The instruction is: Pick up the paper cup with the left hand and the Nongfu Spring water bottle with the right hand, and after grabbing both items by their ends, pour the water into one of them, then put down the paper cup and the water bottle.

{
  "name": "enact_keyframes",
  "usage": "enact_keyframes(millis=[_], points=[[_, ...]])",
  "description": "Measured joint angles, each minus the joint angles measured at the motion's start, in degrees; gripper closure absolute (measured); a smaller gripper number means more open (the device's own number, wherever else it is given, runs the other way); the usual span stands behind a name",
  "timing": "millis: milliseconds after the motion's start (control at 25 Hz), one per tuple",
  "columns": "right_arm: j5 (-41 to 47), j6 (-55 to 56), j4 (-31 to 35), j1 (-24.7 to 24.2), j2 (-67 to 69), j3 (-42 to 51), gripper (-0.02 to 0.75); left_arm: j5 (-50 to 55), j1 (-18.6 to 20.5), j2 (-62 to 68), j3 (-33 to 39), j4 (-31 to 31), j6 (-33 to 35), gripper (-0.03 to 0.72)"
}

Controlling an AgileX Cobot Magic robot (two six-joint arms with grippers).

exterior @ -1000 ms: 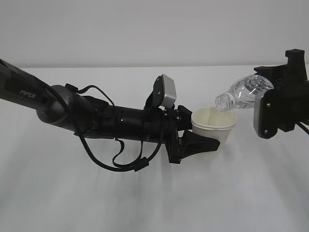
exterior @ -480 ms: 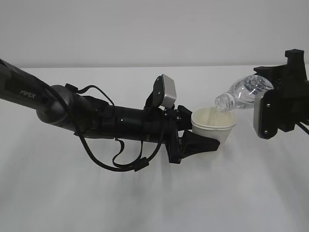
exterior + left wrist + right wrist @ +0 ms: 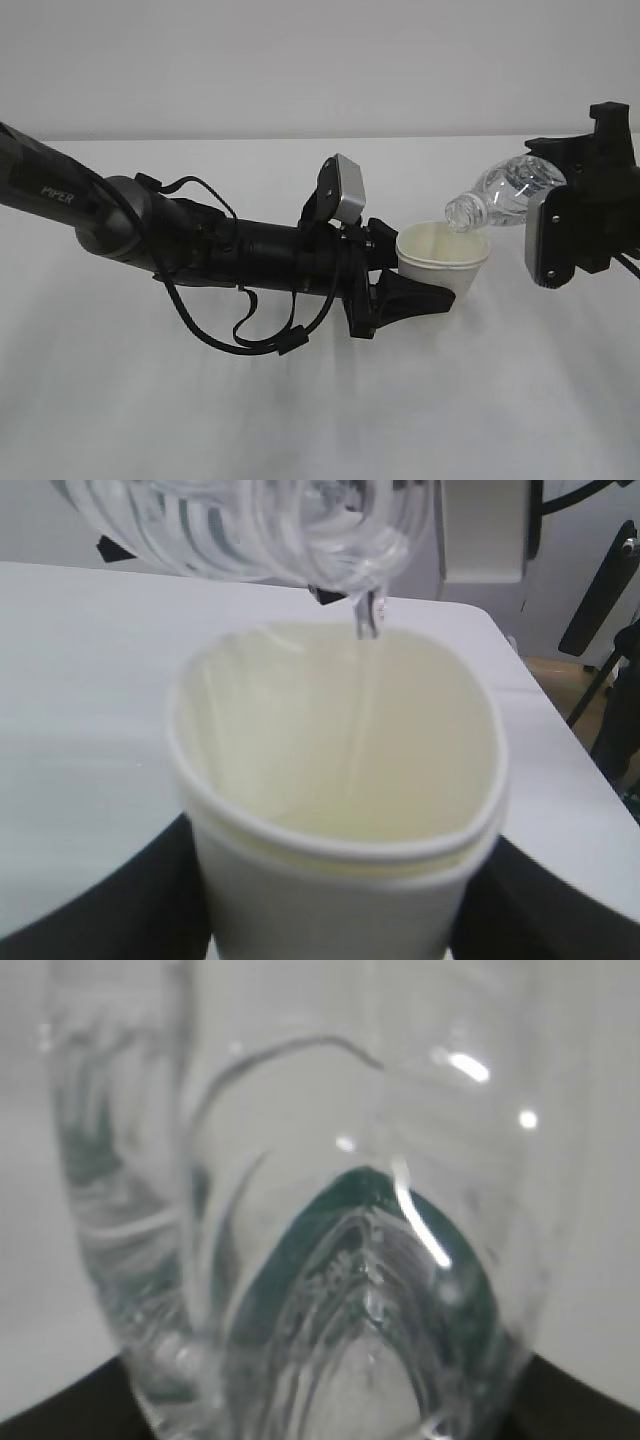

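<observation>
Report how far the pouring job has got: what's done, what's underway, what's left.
Done: the left gripper holds the paper cup off the table, and the right gripper holds the water bottle by its base end.
Underway: the bottle is tilted with its neck over the cup's rim, and a thin stream of water runs into the cup.
Left: tilt the bottle back upright, then set both down.

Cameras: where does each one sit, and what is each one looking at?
Exterior view: in front of the table, slanting down; shows both arms, left gripper holding the paper cup.
Left wrist view: behind the cup, watching water fall in.
Right wrist view: pressed against the water bottle.
All share the bottle.
</observation>
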Motion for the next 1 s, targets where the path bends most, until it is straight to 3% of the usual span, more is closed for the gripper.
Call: enact_keyframes(millis=[1000], points=[[0.0,-0.8,-0.2,0.0,0.0,0.0,0.328,0.0,0.0,0.0,0.0,0.1,0.0,0.237]])
